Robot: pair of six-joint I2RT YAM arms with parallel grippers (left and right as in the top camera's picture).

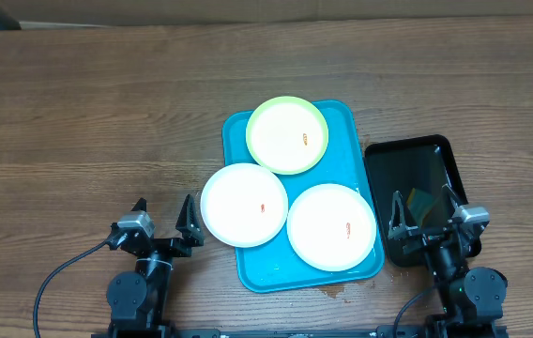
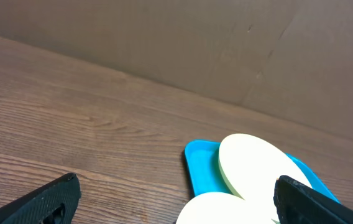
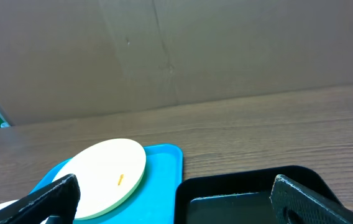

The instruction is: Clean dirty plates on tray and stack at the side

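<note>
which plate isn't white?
The far plate, at the back end of the tray: pale yellow-green. The near-left plate and near-right plate are both white.

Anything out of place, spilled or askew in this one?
The left white plate hangs well over the tray's left rim, and the yellow-green plate overlaps its far rim. All three plates carry an orange speck. Small dark spots, possibly a spill, mark the table by the tray's near edge.
</note>
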